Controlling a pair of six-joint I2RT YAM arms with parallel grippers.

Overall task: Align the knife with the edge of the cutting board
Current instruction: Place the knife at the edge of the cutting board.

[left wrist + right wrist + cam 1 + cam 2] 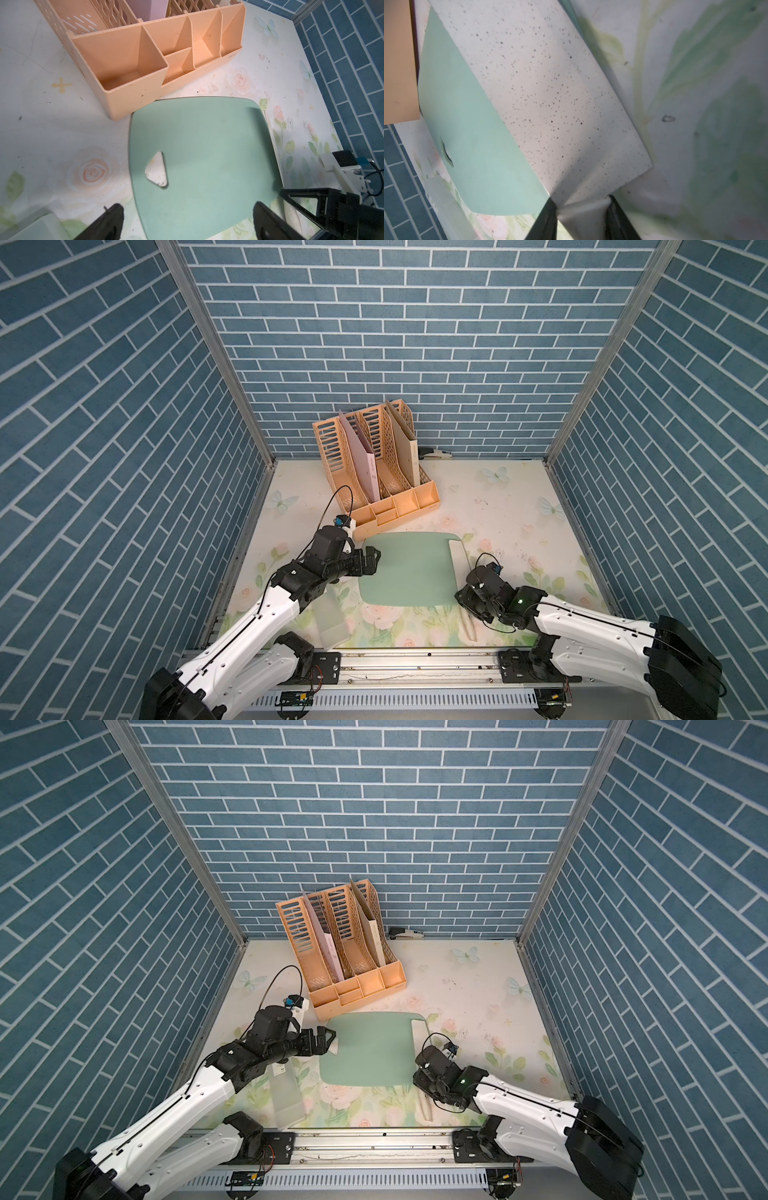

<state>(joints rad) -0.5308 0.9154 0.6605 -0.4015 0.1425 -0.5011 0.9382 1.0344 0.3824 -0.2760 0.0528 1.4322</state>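
1. Over on the left, the left gripper [372, 561] hovers wide open and empty at the board [407, 568]'s left edge. It looks well placed to pin the board if it slides.
2. Along the board's right edge lies the knife [458, 562], blade overlapping it, handle poking out over the table toward the robot.
3. The right gripper [582, 215] clamps the knife where blade meets handle. Best bet: a slow, flat swivel until blade and edge run parallel, then a gentle release.
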